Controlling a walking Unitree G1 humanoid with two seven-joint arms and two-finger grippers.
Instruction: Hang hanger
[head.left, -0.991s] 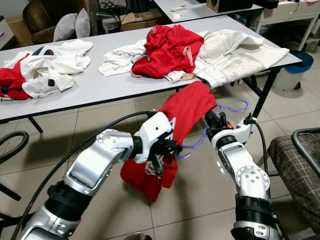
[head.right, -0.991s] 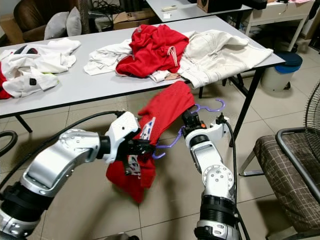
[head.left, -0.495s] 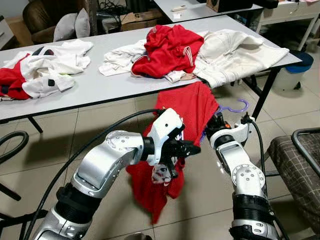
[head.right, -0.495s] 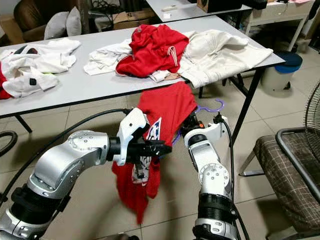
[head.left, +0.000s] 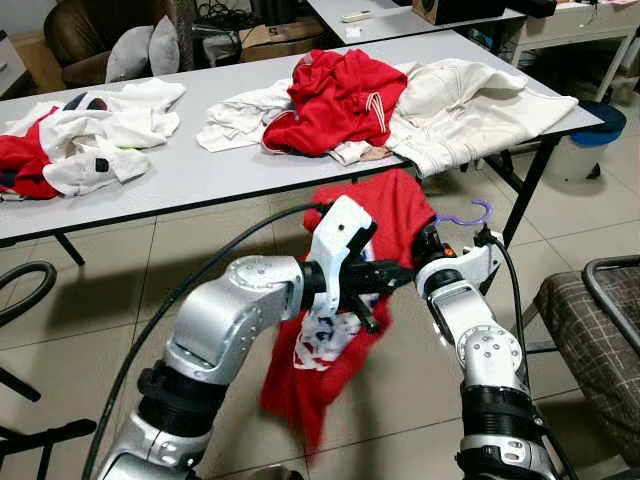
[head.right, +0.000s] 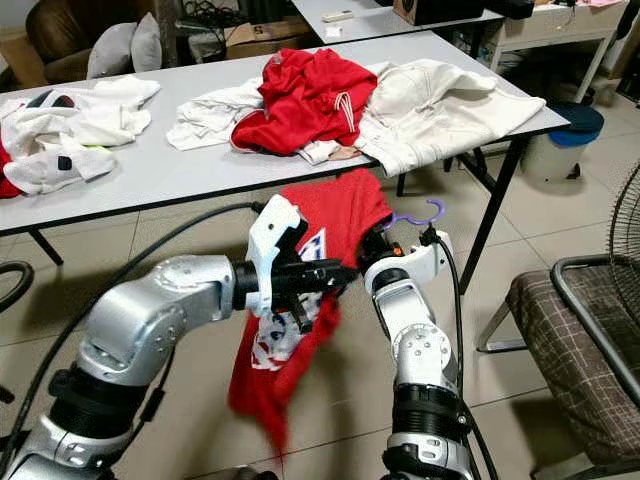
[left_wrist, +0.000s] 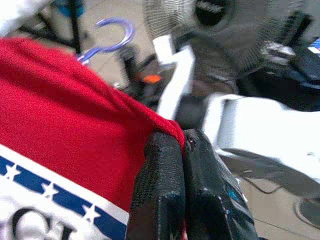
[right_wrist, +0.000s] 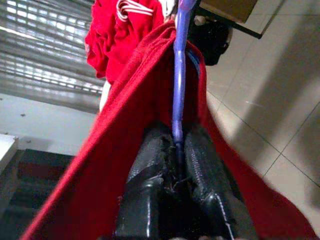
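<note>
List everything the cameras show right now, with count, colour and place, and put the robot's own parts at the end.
red shirt: one, red with a white and blue print, hanging in front of the table, draped over the hanger.
hanger: one, purple, hook sticking out beside the right wrist.
table: one, grey, ahead of the robot.
clothes pile: one, red and cream, on the table's right half.
second pile: one, white and red, on the table's left end.
chair: one, checked brown, at the robot's right.
bin: one, white with blue lid, beyond the table's right end.
left gripper: shut on the shirt's edge.
right gripper: shut on the hanger, under the shirt.
</note>
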